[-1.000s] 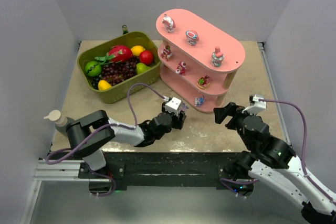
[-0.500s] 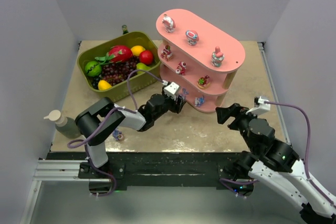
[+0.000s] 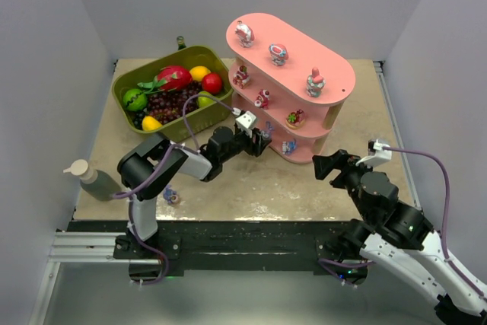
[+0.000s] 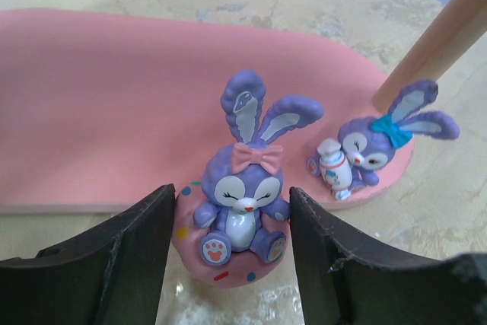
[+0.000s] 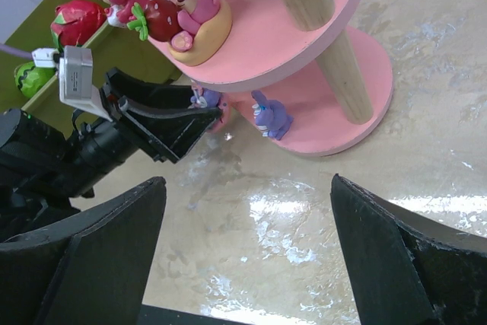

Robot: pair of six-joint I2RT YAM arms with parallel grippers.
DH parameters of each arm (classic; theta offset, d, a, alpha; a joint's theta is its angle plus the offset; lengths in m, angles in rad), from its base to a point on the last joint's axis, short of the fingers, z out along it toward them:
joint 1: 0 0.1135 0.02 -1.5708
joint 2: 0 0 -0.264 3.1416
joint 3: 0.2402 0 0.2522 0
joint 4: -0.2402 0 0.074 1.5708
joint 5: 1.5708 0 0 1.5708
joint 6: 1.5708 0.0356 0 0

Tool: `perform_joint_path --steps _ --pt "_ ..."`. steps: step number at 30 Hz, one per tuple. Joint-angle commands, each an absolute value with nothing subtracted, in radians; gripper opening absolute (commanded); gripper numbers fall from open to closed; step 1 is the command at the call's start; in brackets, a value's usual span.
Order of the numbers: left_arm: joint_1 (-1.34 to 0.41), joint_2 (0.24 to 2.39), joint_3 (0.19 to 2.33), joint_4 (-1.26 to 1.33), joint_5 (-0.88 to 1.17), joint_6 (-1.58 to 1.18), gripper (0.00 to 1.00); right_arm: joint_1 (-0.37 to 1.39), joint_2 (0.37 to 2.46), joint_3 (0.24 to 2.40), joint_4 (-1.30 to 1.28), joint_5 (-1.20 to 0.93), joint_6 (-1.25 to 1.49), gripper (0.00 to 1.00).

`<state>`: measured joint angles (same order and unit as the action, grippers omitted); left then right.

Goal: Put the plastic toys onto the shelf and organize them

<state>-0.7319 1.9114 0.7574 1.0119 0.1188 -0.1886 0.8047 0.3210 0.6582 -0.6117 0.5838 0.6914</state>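
left gripper point(image 3: 261, 139) has moved a little forward to the shelf point(image 3: 335, 74), clenched on a purple bunny toy point(image 4: 240, 188) just short of the bottom board point(image 4: 99, 104). second bunny point(image 4: 370, 151) sits on it, right of the gripper. right gripper point(image 3: 323, 165) is spread wide, empty. release looks next; one stray toy point(image 3: 172, 196) lies far behind.

A purple bunny point(image 4: 242, 188) on a round pink base sits clamped between the left gripper point(image 4: 230, 211) fingers at the shelf board point(image 4: 99, 112)'s near edge; a second bunny point(image 4: 365, 150), blue-bowed, stands on that board's right end, beside its wooden upright point(image 4: 441, 43).
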Motion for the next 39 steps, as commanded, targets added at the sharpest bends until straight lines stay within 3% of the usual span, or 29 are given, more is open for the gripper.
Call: perform_joint_path --steps 1,12,25,28,39 --pt "-0.692 1.951 0.827 1.124 0.192 -0.233 0.01 0.802 0.330 0.669 -0.574 0.592 0.680 0.92" --pt "-0.670 2.023 0.881 1.132 0.193 -0.273 0.03 0.802 0.330 0.672 -0.578 0.595 0.681 0.92" --pt "-0.664 2.077 0.933 1.101 0.156 -0.278 0.14 0.802 0.337 0.670 -0.580 0.597 0.684 0.92" --pt "-0.664 2.077 0.939 1.089 0.141 -0.284 0.18 0.802 0.341 0.670 -0.580 0.597 0.684 0.92" --pt "-0.664 2.082 0.950 1.083 0.140 -0.296 0.54 0.802 0.342 0.667 -0.580 0.597 0.687 0.92"
